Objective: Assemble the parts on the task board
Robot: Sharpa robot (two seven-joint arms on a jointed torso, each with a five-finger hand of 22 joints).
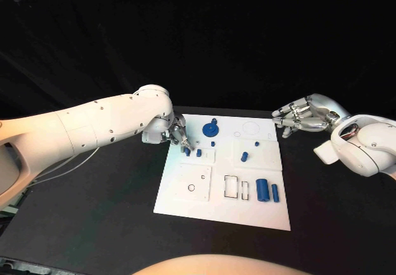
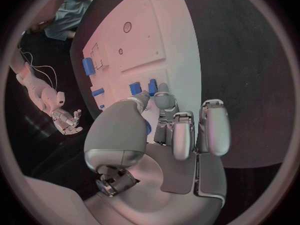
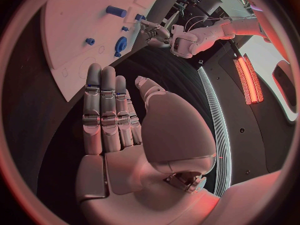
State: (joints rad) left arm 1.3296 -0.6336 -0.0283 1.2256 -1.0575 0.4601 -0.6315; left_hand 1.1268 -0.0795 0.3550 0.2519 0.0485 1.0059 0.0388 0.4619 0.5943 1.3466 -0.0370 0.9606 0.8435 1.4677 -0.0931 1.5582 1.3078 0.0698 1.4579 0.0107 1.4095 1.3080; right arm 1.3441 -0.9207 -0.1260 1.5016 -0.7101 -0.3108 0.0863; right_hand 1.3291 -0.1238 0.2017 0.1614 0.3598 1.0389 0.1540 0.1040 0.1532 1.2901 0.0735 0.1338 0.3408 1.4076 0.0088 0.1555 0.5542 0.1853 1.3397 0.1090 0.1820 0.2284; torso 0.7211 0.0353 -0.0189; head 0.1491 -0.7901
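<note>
The white task board (image 1: 222, 200) lies mid-table. My left hand (image 1: 171, 136) hovers over its far left edge. Its thumb and one finger (image 2: 164, 97) reach out to two short blue pegs (image 1: 187, 152) (image 2: 152, 86) standing side by side, while the other fingers curl in. A sliver of blue shows between thumb and finger; I cannot tell whether a part is held. A blue gear-shaped part (image 1: 210, 129) (image 3: 120, 45) sits just beyond. Two blue cylinders (image 1: 261, 190) lie at the near right. My right hand (image 1: 301, 120) (image 3: 119, 130) hangs off the far right corner, fingers straight, palm empty.
More small blue parts (image 1: 244, 156) stand mid-board, near outlined slots (image 1: 231, 186) and a round hole (image 1: 191, 187). Bare black table (image 1: 91, 217) surrounds the board on all sides.
</note>
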